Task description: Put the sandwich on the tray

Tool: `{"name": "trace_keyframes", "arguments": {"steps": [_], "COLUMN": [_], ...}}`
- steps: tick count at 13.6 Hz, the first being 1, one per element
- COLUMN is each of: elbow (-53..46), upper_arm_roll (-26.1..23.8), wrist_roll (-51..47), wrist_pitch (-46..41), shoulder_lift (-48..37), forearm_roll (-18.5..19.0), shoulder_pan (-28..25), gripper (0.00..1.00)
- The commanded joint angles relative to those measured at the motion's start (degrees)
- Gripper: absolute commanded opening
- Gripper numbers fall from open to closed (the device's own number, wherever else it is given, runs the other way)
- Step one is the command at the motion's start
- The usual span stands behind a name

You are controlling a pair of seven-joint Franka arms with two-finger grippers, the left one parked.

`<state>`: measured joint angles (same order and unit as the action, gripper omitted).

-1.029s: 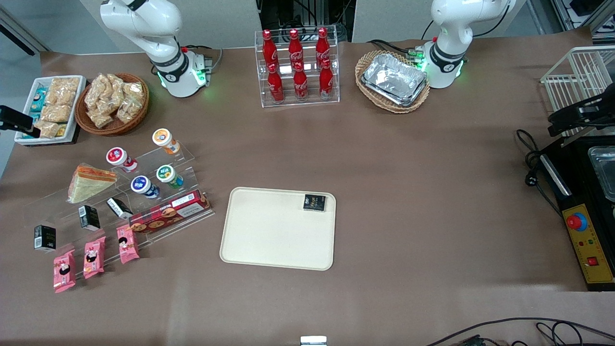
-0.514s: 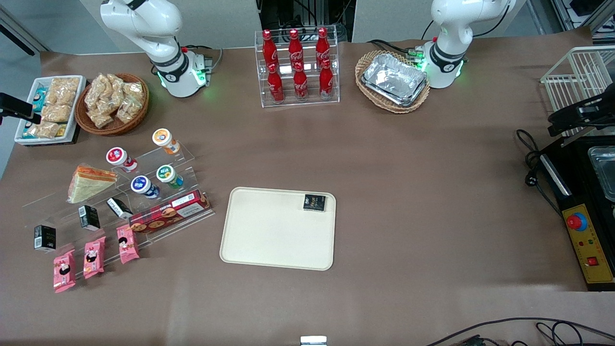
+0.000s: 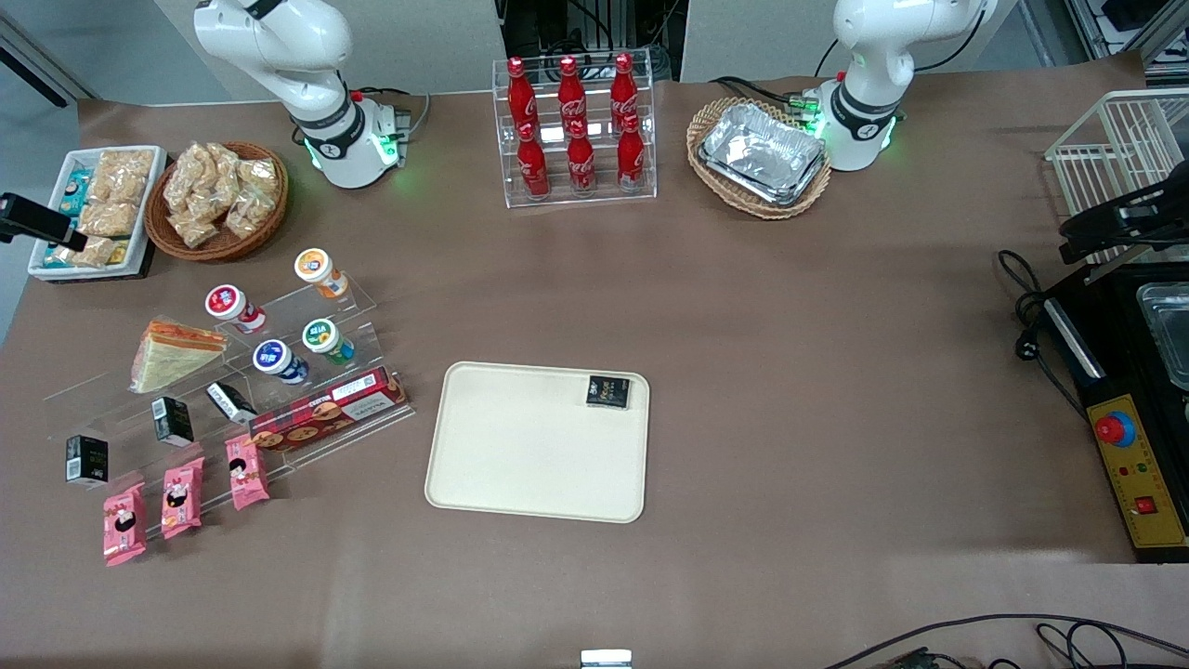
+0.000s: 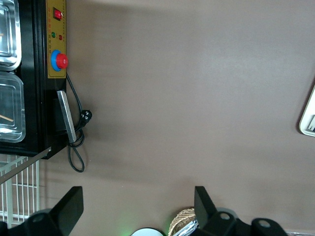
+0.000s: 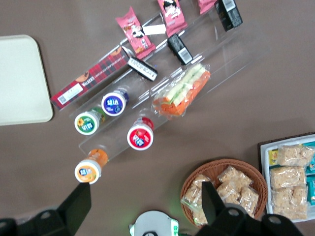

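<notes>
While the tool (image 5: 145,209) hangs high above the sandwich (image 5: 181,90), fingers apparently spread, empty, tray (image 3: 520,465) well apart.

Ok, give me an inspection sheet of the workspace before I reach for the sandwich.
Surface: brown table, nothing spilled.
Job's things: wrapped sandwich on the clear rack; tray nearer the camera, holding one black packet.
Clutter: yogurt cups, biscuit box, pink packets, cola bottles, foil trays.
Grippers: gripper open, empty, above the clear rack.
Cables: black cord beside the control box.
Surroundings: wire basket at the parked arm's end.
</notes>
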<state>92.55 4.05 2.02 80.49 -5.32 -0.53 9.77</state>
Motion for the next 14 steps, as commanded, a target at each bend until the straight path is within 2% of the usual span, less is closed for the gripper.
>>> {"name": "trace_keyframes", "arguments": {"steps": [1,6,9,11,14], "elbow": [-0.7,-1.2,-1.2,-1.2,-1.1], "upper_arm_roll": [-0.4,-2.0,-5.4,-5.7,-5.8], "wrist_roll": [-1.9,-1.9,-4.2,-9.6,-10.5], "wrist_pitch": [2.6,3.9,4.8,5.5,7.6], "shoulder_lift": [0.1,1.2,1.8,3.0,3.8], "forearm_roll": [-0.9,-1.1,-4.3,-4.1,-3.7], "shoulder_pan": [0.3,-0.1,-0.5,-3.0,-4.5], "gripper": [1.0,1.0,1.0,1.0,1.0]}}
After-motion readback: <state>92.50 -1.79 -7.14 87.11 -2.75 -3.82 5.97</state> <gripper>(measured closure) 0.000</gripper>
